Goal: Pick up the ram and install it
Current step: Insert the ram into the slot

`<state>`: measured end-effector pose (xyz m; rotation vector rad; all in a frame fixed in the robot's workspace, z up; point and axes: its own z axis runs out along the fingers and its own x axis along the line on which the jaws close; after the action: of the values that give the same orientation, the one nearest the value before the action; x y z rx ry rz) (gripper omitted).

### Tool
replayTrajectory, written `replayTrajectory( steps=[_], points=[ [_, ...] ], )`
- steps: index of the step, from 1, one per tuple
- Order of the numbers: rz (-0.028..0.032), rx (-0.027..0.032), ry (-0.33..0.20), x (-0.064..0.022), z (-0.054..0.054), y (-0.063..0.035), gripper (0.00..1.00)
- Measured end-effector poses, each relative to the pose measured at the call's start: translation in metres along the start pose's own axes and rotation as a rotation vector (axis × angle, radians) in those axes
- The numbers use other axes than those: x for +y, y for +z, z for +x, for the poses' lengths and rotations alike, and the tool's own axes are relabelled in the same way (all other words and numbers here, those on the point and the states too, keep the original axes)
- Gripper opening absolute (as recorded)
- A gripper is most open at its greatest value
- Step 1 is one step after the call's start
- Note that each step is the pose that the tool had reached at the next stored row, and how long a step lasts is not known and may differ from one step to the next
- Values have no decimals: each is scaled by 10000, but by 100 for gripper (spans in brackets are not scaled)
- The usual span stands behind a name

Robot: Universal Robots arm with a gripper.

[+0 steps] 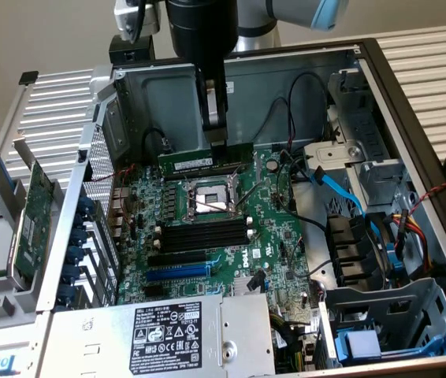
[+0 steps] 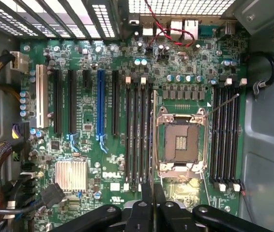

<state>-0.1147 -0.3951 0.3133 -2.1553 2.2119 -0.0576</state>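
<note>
Open computer case (image 1: 412,102) holds a motherboard (image 2: 91,104) printed DELL; the end effector (image 1: 217,146) pinches the ram (image 1: 191,162), which sits level at its fingertips.

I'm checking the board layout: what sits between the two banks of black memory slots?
The CPU socket, in its metal frame, lies between the two banks of memory slots; the wrist view shows this plainly.

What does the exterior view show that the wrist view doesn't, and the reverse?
Exterior view: the ram, green face out, clamped in the tool above the board, and a green expansion card at the exterior view's left. Wrist view: a white slot near the board's edge. Shared: the CPU socket, the blue slot, the tool.
</note>
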Motion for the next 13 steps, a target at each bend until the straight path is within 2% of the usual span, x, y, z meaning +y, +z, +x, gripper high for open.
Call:
replayTrajectory(
  steps=[5,13],
  points=[
    [-4,-119,8,3,14,51,13],
    [-4,-149,10,4,87,104,13]
  ],
)
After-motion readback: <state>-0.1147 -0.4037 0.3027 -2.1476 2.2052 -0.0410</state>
